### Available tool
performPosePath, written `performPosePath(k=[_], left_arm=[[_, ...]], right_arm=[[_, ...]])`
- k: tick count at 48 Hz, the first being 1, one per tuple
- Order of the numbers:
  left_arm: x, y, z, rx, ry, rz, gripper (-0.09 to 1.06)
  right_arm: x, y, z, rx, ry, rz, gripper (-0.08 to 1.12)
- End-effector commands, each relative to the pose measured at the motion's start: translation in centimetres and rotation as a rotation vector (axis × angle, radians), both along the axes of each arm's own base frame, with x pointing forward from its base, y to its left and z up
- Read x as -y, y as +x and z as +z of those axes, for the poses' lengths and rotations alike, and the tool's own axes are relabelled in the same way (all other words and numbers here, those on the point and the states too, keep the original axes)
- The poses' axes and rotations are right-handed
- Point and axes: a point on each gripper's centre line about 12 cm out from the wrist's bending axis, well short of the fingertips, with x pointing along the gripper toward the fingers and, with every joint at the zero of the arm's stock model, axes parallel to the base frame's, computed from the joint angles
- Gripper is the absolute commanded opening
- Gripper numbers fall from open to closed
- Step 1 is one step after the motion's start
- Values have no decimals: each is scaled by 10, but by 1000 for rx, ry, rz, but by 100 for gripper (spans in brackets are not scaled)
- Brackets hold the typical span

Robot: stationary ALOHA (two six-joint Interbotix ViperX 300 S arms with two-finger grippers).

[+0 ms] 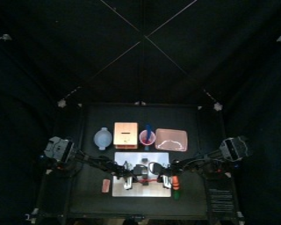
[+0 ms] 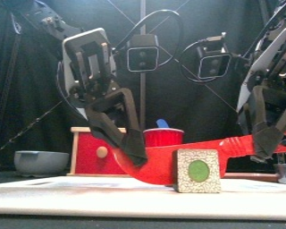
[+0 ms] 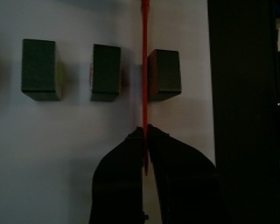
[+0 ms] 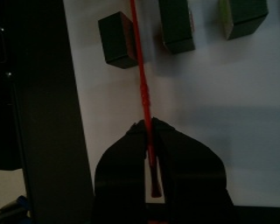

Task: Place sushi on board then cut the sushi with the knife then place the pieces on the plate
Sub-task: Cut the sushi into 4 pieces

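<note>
Top: high, far, tilted backward. Front: table-level, close. Wrist cameras: straight down, near, sharing flat white cutting board (image 3: pixel 60 131), thin red toy knife (image 3: pixel 143 61).

The red knife (image 2: pixel 235 145) looks like thin, smooth plastic with a slight gloss. The sushi piece (image 2: pixel 199 171) has a pale, speckled, grainy-looking face around a smooth green centre. Seen from the left wrist, the sushi blocks (image 3: pixel 106 70) have dark, matt sides. The white board (image 2: pixel 62 199) is smooth and matt, like plastic. The red cup (image 2: pixel 164 138) is smooth plastic with a soft sheen. The wooden box (image 2: pixel 86 131) shows pale bare wood along its top, and its drawer front is painted a flat red. The bowl (image 2: pixel 40 162) is blue-grey with a dull finish. The left tool (image 3: pixel 143 131) and the right tool (image 4: pixel 146 124) are matt black and hard-looking. The surface (image 3: pixel 238 105) is matt black too.
</note>
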Motion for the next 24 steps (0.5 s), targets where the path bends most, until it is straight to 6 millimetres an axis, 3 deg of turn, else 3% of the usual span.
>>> performPosePath(k=[1, 11, 24], left_arm=[[6, 3, 12, 27, -17, -5, 40], [4, 5, 23, 54, -21, -2, 40], [1, 1, 65, 172, 39, -72, 40]], right_arm=[[-5, 1, 8, 19, 15, 7, 33], [-4, 2, 18, 48, 20, 8, 33], [2, 2, 62, 186, 23, 22, 33]])
